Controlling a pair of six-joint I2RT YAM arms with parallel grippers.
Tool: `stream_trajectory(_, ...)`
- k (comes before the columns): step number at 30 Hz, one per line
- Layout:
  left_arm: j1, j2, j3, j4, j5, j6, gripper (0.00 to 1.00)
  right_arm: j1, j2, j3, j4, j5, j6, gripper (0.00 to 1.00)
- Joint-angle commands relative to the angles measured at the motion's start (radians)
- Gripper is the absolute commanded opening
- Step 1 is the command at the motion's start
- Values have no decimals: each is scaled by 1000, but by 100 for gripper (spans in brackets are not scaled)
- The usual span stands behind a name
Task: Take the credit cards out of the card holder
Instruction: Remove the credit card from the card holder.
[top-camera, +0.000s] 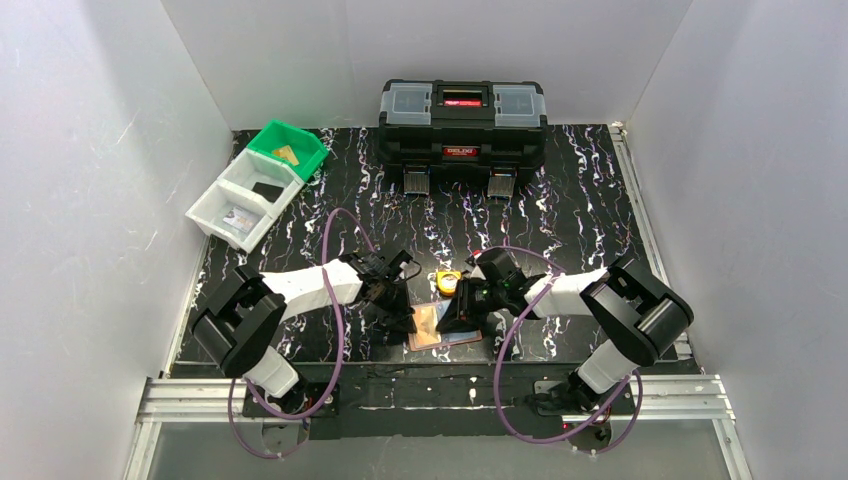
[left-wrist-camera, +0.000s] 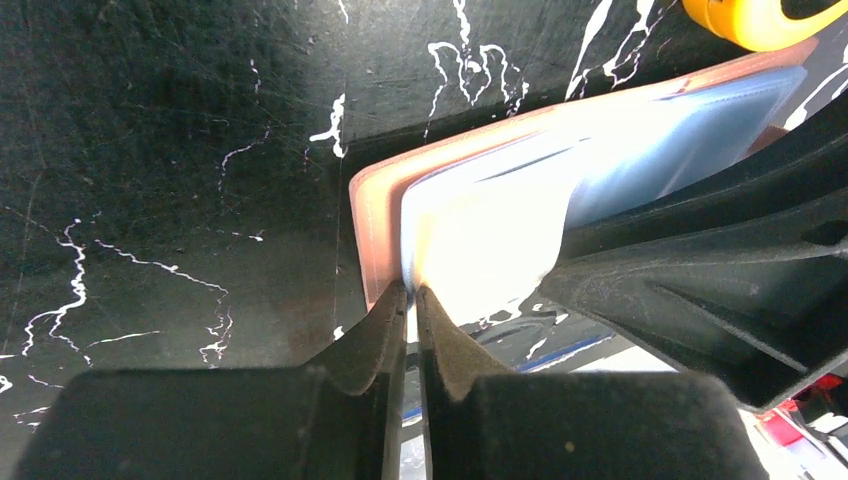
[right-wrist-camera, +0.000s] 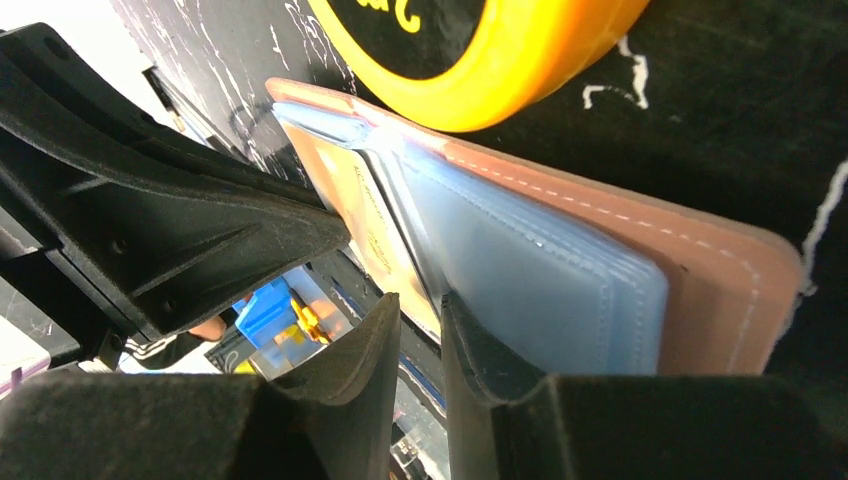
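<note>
Card holder (top-camera: 432, 330) lies open at 6 o'clock on the black marbled table (top-camera: 580, 220), pale blue sleeves up. Gold-tan card (right-wrist-camera: 365, 215) sits in a sleeve, its print too blurred to read. Left gripper (left-wrist-camera: 411, 292), at 9 o'clock of the holder, is closed on a sleeve edge. Right gripper (right-wrist-camera: 420, 305), at 3 o'clock, straddles the card's edge with its jaws narrowly apart; whether it clamps cannot be told. Yellow tape measure (top-camera: 448, 282) sits just beside the holder at 12 o'clock. Black toolbox (top-camera: 462, 122) stands at the table's 12 o'clock, its red label's lettering unreadable.

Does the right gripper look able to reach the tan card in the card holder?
Probably yes: the right gripper is at the card holder, its jaws beside the tan card; the left gripper sits at another corner.
</note>
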Motion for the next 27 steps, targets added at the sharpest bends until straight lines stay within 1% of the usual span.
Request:
stream_trajectory(1,-14,-11,5,-144,-85,70,5,-6,-24,0,-10,33,-4,30)
stream_trajectory(2,-14,-21,19,-162,-94,82,10,-6,-27,-1,-10,29,2,30)
stream_trajectory(5,-12,-38,55,-194,-104,107,18,-4,-39,-9,-11,32,16,30)
stream_trajectory(11,-13,-46,91,-192,-92,125,19,-3,-50,6,-36,41,14,31)
stream_trajectory(19,-13,-31,128,-189,-92,155,14,0,-20,38,-59,42,-6,31)
stream_trajectory(23,-12,0,137,-195,-103,157,6,1,-4,44,-55,43,-7,31)
stream_trajectory(25,-12,19,137,-187,-100,157,1,1,2,45,-51,43,-5,31)
stream_trajectory(27,-12,40,136,-179,-96,157,0,1,9,47,-48,41,-6,31)
